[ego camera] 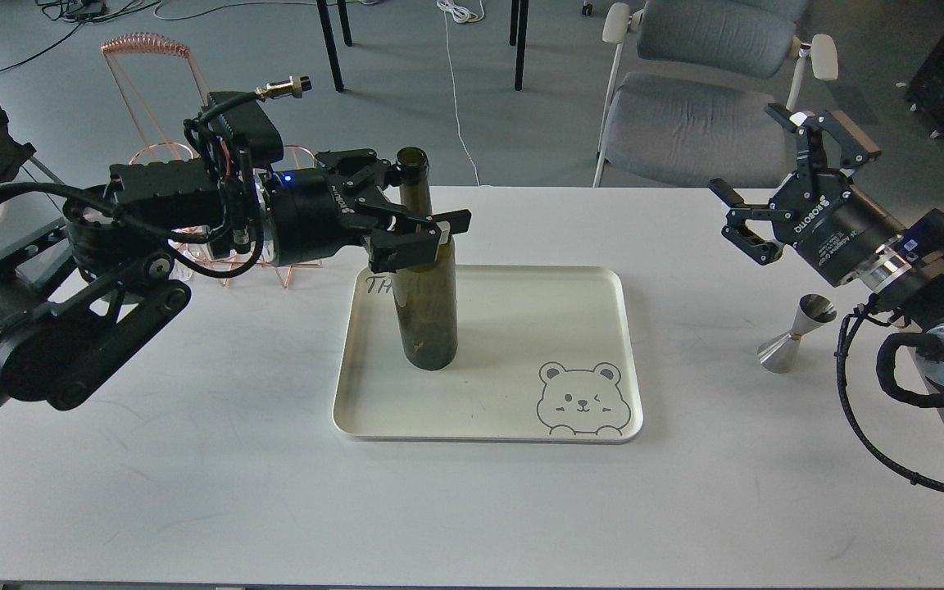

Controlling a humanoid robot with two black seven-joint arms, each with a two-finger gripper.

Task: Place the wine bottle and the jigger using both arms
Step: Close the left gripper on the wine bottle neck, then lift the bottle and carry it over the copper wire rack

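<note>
Spanning the scene, the white table [193, 459] carries a cream tray [595, 360] printed with a bear. On the tray's left part the wine bottle [427, 311] stands upright. The left gripper [415, 221] has its fingers spread around the bottle's shoulder, one either side; whether they press the glass, I cannot tell. The right gripper [767, 184] hangs wide open and empty above the jigger [800, 332], which stands on the table right of the tray.

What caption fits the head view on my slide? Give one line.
Left tool around the upright wine bottle on the tray; right tool open above the jigger on the table.
</note>
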